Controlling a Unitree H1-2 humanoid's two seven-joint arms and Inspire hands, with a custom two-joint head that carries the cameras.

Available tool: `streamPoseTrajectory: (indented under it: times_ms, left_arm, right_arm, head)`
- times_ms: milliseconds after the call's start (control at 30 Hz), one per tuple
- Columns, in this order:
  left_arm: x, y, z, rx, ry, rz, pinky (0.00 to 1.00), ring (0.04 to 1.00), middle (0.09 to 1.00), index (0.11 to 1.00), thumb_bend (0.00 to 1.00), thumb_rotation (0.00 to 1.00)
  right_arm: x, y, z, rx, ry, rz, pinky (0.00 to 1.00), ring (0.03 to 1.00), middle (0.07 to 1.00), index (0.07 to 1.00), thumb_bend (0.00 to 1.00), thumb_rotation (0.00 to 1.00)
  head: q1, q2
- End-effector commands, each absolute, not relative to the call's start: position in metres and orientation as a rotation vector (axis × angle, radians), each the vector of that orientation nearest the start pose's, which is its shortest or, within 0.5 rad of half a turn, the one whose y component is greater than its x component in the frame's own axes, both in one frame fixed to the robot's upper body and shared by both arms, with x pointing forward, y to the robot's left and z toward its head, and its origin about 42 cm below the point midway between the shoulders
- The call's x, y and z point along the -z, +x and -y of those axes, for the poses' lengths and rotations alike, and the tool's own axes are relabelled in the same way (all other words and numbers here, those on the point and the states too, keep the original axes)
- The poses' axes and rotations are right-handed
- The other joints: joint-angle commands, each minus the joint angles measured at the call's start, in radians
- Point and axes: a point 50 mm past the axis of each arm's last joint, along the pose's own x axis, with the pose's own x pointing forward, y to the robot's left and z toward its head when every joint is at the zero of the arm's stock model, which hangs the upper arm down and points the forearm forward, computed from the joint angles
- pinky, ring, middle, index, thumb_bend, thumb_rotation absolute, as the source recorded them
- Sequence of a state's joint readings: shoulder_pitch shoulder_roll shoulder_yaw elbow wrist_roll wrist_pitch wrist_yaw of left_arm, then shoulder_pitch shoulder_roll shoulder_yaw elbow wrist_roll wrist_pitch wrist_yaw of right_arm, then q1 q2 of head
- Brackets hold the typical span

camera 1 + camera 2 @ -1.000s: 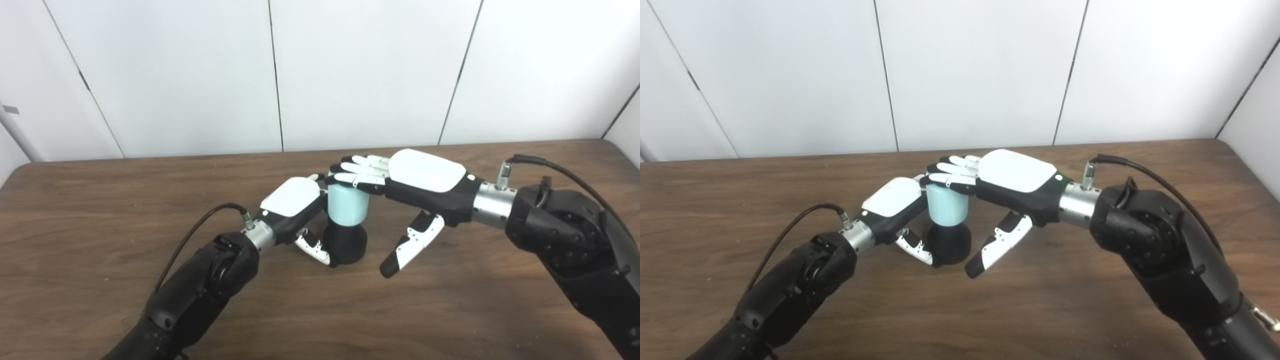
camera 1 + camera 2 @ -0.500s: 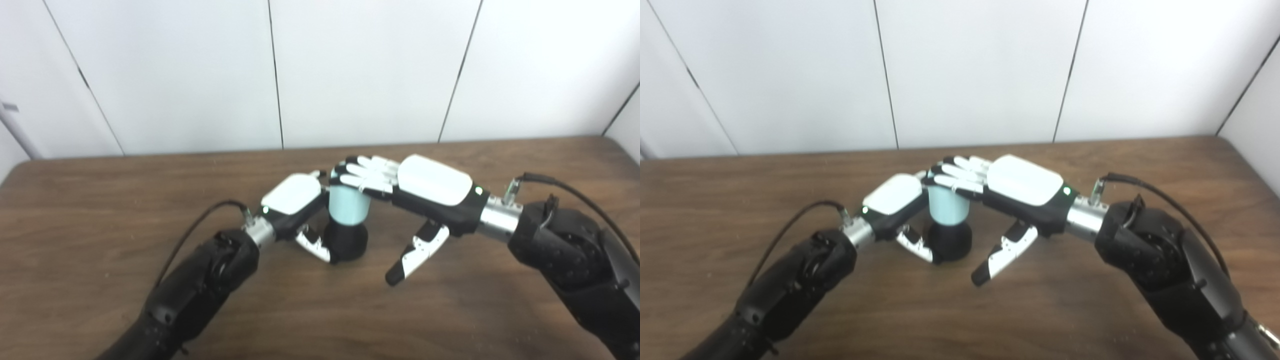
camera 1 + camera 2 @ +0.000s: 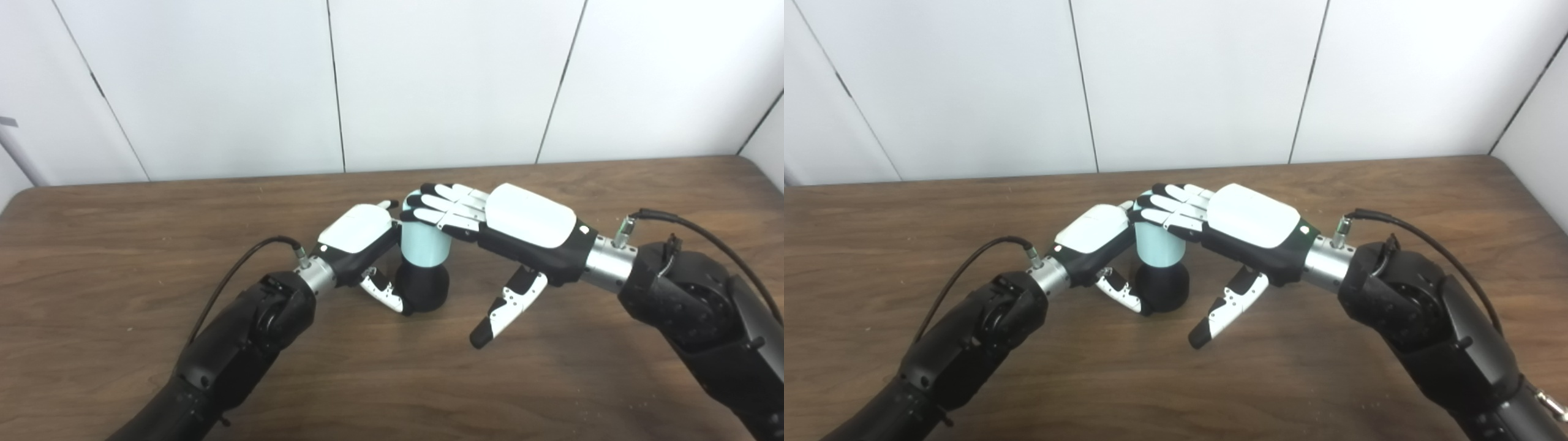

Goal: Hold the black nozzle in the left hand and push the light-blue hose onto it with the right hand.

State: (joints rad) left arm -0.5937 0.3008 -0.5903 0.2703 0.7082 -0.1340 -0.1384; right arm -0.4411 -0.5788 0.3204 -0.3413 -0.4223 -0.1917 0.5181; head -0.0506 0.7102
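Black nozzle (image 3: 422,288): upright mid-table (image 3: 122,245), your left hand (image 3: 358,236) clasping its base. Light-blue hose (image 3: 425,242): already seated on top. Your right hand (image 3: 490,214): fingers (image 3: 438,208) flat on the hose top, thumb splayed, gripping nothing. Remaining, by appearance: final press down.

Bright, even light from overhead — soft shadows, both views sharp, no glare
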Motion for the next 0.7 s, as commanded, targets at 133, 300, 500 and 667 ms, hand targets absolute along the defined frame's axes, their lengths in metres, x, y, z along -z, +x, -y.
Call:
streamPoseTrajectory:
  times_ms: [133, 300, 500, 667]
  left_arm:
    - [-0.156, 0.415, -0.149, 0.721, 1.351, 0.336, 1.0, 0.653, 0.498, 0.477, 0.52, 0.0]
    - [-0.158, 0.416, -0.15, 0.722, 1.342, 0.335, 1.0, 0.653, 0.495, 0.479, 0.53, 0.0]
    - [-0.158, 0.416, -0.15, 0.721, 1.336, 0.328, 1.0, 0.653, 0.493, 0.48, 0.53, 0.0]
    - [-0.158, 0.417, -0.151, 0.722, 1.339, 0.33, 1.0, 0.653, 0.493, 0.48, 0.53, 0.0]
  right_arm:
    - [-0.278, 0.33, 0.223, -0.928, -1.251, 0.605, 0.99, 1.0, 0.99, 0.927, 0.77, 0.8]
    - [-0.276, 0.331, 0.223, -0.932, -1.275, 0.579, 0.99, 0.997, 0.988, 0.925, 0.77, 0.8]
    - [-0.277, 0.334, 0.222, -0.917, -1.312, 0.523, 0.99, 0.996, 0.987, 0.934, 0.78, 0.8]
    - [-0.272, 0.334, 0.224, -0.898, -1.335, 0.44, 0.97, 0.996, 0.994, 0.961, 0.78, 0.82]
  head:
    - [-0.001, 0.0]
    - [-0.001, 0.0]
    - [-0.001, 0.003]
    - [-0.003, 0.004]
